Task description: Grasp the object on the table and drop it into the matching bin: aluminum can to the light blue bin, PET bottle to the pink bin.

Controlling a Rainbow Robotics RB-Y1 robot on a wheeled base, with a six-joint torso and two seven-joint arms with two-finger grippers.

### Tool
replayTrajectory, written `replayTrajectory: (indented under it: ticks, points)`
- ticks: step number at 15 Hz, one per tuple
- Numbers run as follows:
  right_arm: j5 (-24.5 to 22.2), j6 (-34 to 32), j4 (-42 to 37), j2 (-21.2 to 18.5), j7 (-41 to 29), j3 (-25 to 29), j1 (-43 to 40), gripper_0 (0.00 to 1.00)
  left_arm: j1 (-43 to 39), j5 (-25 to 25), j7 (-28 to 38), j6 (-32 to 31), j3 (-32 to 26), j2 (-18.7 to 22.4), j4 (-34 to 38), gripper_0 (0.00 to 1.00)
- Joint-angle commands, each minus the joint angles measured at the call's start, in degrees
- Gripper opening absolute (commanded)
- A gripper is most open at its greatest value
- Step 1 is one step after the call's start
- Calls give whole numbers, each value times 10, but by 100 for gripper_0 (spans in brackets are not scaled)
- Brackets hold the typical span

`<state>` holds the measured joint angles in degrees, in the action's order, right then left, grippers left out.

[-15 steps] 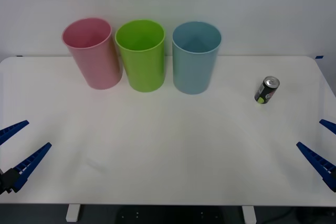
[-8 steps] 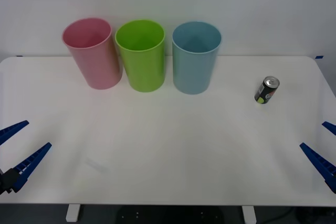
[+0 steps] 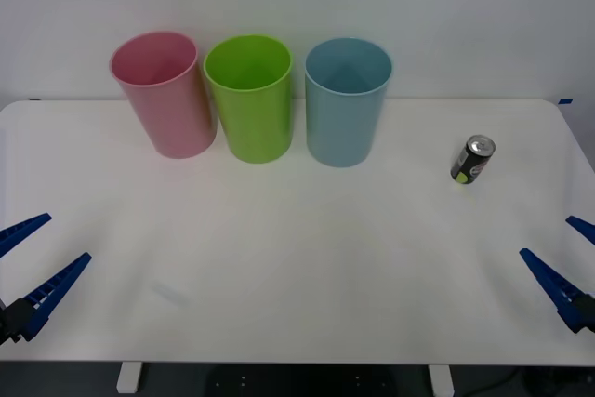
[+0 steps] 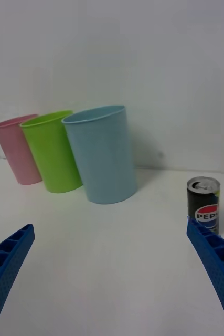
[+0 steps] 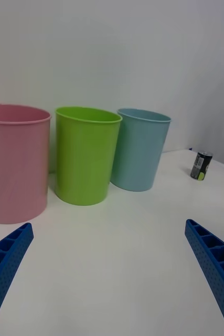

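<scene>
Can upright on the bench, ahead of the spread right jaws.

The can (image 3: 473,159) looks light, stiff but dentable, and smooth; grip it mid-body. It stands apart from the blue bin (image 3: 347,102), pink bin (image 3: 164,95) and green bin (image 3: 249,98), whose visible insides look empty. Right gripper (image 3: 563,258) and left gripper (image 3: 31,258) jaws are both spread, pinching nothing.

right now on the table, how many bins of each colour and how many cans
pink bin: 1
lime green bin: 1
light blue bin: 1
aluminum can: 1
total: 4 things on the table
</scene>
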<state>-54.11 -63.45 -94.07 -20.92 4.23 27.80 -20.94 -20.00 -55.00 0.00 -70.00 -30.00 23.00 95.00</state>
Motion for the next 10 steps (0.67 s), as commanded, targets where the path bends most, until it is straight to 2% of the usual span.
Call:
replayTrajectory:
  ticks: [1, 6, 10]
  points:
    - [-1, 43, 13, 0, 63, -13, 0, 100, 0, 0, 0, 0, 0, 0, 0, 100]
    - [-1, 101, 63, 0, 137, -41, 28, 100, 0, 0, 0, 0, 0, 0, 0, 100]
    - [2, 165, 98, 0, 150, -75, 57, 100, 0, 0, 0, 0, 0, 0, 0, 100]
